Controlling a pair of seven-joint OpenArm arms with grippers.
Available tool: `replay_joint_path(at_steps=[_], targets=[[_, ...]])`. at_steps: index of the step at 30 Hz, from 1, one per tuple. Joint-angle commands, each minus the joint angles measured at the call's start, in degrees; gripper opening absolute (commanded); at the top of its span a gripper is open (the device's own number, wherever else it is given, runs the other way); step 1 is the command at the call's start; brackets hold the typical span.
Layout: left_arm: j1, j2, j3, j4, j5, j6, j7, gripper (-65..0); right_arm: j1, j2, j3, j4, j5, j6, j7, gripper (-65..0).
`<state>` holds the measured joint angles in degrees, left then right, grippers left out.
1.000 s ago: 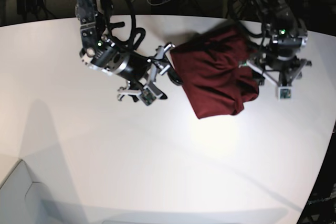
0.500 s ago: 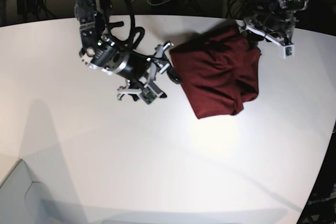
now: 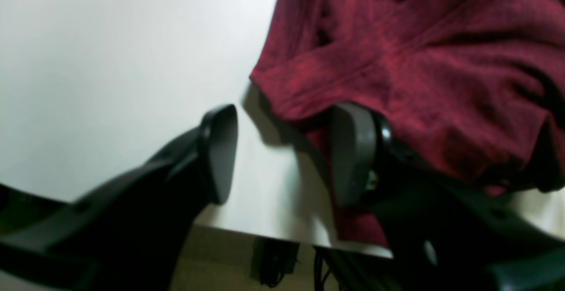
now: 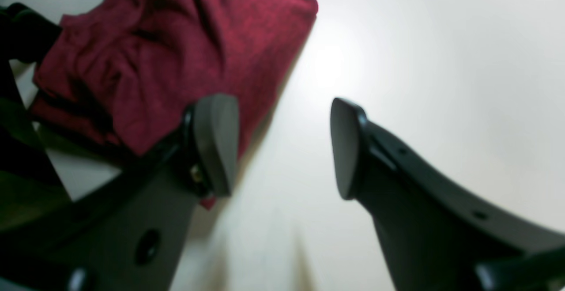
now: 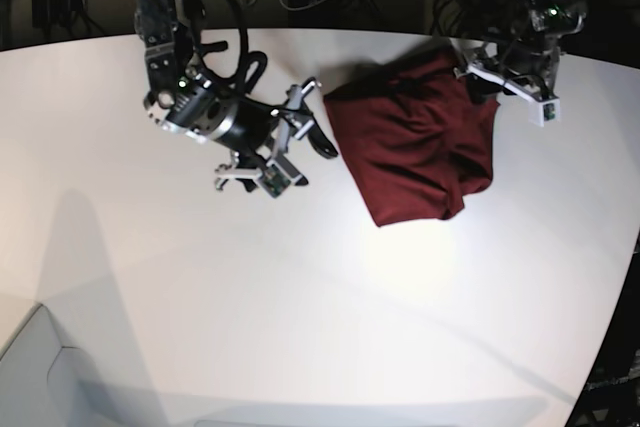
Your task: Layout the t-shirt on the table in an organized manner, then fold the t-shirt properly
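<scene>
T-shirt (image 5: 415, 142) soft wrinkly knit cloth; table (image 5: 300, 287) smooth white, slight sheen

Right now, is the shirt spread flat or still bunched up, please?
Bunched up: the shirt lies crumpled in wrinkled, overlapping folds on the table, no sleeves laid out.

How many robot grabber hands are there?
2: the right gripper sits just beside the t-shirt, and the left gripper hangs at the shirt's far corner. Both open.

Overhead glare, blurry wrist views
</scene>
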<state>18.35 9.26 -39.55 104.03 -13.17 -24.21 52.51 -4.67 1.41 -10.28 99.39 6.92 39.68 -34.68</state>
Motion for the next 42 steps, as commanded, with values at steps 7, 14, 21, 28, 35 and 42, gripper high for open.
replay_joint_path(at_steps=[7, 14, 21, 28, 35, 42], targets=[[-2.22, -0.26, 0.03, -3.06, -0.68, -0.10, -0.78, -32.1, 0.58, -0.14, 0.04, 0.87, 1.21, 0.32, 1.49, -31.0], [-3.01, -0.26, 0.12, -4.82, -0.77, -0.19, -0.78, -44.1, 0.67, 0.30, 0.04, 0.87, 1.21, 0.32, 1.49, -31.0], [-0.81, -0.26, -0.14, -4.12, -8.50, -0.19, -0.42, -64.9, 0.93, 0.66, -0.05, 0.78, 1.21, 0.32, 1.49, -31.0], [3.32, -0.26, 0.12, 3.62, -14.39, -0.01, -0.07, -64.9, 0.84, 0.66, -0.05, 0.78, 1.21, 0.32, 1.49, -31.0], [7.37, -0.26, 0.12, 6.08, -19.75, 0.25, -0.07, -64.9, 0.67, 0.66, -0.22, 0.78, 1.21, 0.32, 1.49, -31.0], [12.11, -0.26, 0.30, 5.82, -26.08, 0.25, -0.07, -64.9, 0.67, 0.57, -0.22, 0.78, 1.21, 0.32, 1.49, -31.0]])
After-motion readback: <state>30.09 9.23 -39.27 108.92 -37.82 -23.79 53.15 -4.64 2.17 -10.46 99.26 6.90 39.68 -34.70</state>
